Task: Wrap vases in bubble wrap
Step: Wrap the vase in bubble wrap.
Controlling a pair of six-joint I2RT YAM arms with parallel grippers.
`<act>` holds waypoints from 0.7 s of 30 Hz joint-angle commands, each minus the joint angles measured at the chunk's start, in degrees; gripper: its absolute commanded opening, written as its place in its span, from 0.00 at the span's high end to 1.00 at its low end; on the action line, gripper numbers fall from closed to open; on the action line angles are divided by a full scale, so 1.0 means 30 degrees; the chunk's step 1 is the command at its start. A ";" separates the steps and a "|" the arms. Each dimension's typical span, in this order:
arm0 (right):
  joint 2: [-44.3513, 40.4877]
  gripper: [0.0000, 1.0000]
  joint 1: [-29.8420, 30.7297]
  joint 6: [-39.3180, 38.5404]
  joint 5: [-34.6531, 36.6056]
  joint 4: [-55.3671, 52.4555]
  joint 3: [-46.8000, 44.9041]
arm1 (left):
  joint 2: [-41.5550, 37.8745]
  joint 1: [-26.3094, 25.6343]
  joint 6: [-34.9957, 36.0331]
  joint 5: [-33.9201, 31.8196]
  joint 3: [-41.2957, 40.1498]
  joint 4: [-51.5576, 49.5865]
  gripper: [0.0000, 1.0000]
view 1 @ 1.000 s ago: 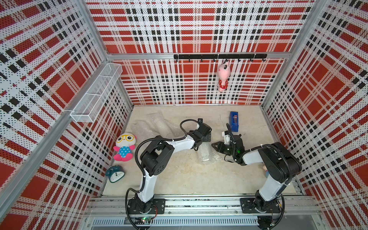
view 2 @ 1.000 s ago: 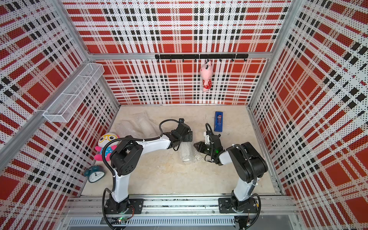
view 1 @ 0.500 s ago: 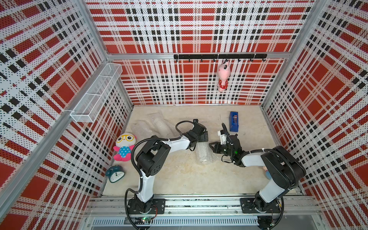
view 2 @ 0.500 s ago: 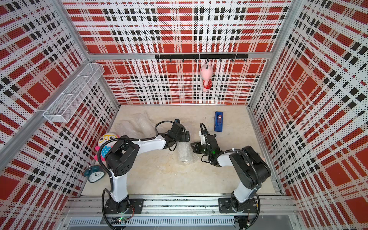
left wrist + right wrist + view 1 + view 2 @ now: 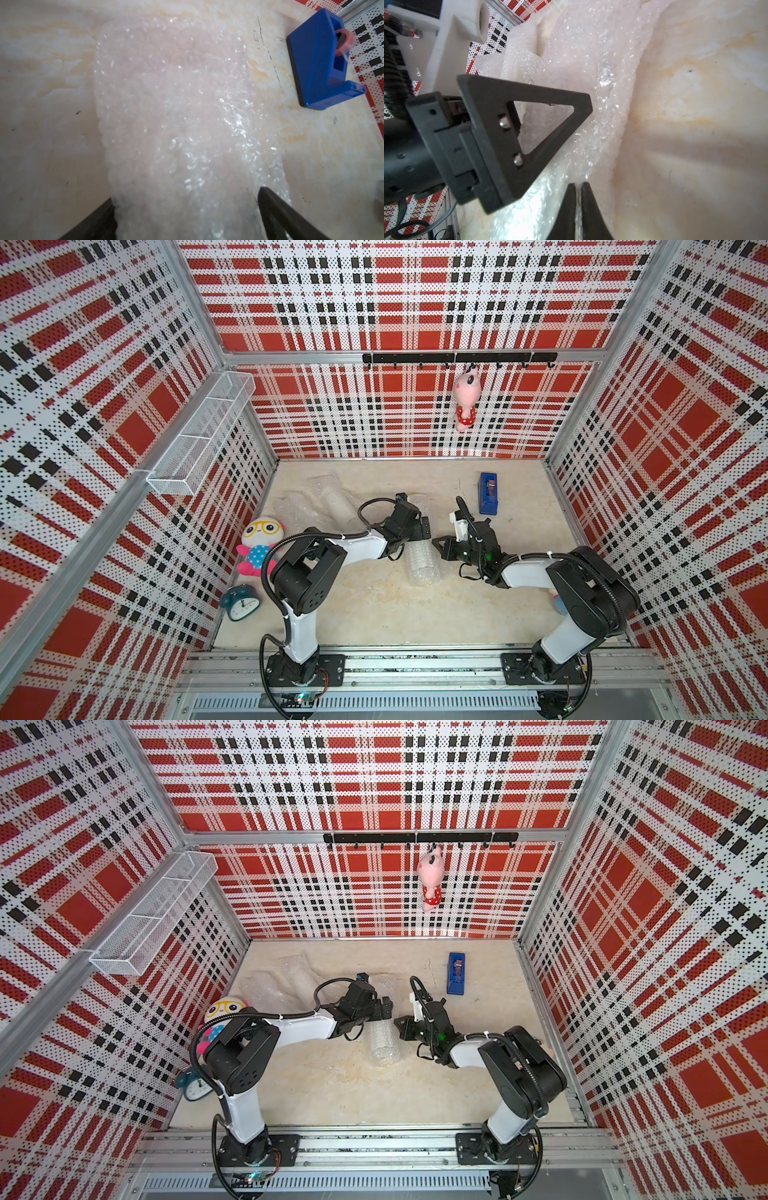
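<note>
A cylinder-shaped bundle of bubble wrap (image 5: 424,566) (image 5: 382,1048) lies mid-table between the two arms. No vase shows bare; what the wrap holds cannot be made out. My left gripper (image 5: 422,527) (image 5: 385,1009) is at the bundle's far end. It stands open, and in the left wrist view the bubble wrap (image 5: 176,116) runs between its wide-set fingers (image 5: 276,209). My right gripper (image 5: 578,187) (image 5: 437,542) is shut on a thin edge of the bubble wrap (image 5: 591,68). The left gripper's triangular finger (image 5: 539,128) is close beside it.
More crumpled bubble wrap (image 5: 328,502) lies at the back left. A blue tape dispenser (image 5: 488,493) (image 5: 320,68) stands at the back right. A plush doll (image 5: 259,545) and a teal alarm clock (image 5: 241,603) are by the left wall. A pink toy (image 5: 465,402) hangs on the back wall.
My right gripper has moved left up to the bundle and closed on the wrap's edge. The left gripper shifted a little toward the front, staying open.
</note>
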 commanded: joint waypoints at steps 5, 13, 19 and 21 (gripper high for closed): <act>0.0012 0.90 0.0325 -0.0361 0.0096 -0.0068 0.0516 | -0.1035 0.0104 -0.0483 0.1078 -0.0348 0.1280 0.02; 0.0030 0.90 0.0459 -0.0443 0.0125 -0.0152 0.0700 | -0.0658 0.0045 0.0337 0.1617 0.0276 0.0867 0.02; -0.0108 0.90 0.0520 -0.0626 0.0387 -0.0397 0.0780 | -0.0788 0.0265 0.0952 0.0995 0.0455 -0.0604 0.02; -0.0099 0.90 0.0526 -0.0661 0.0367 -0.0414 0.0787 | -0.0892 0.0279 0.1144 0.0517 0.0703 -0.1331 0.02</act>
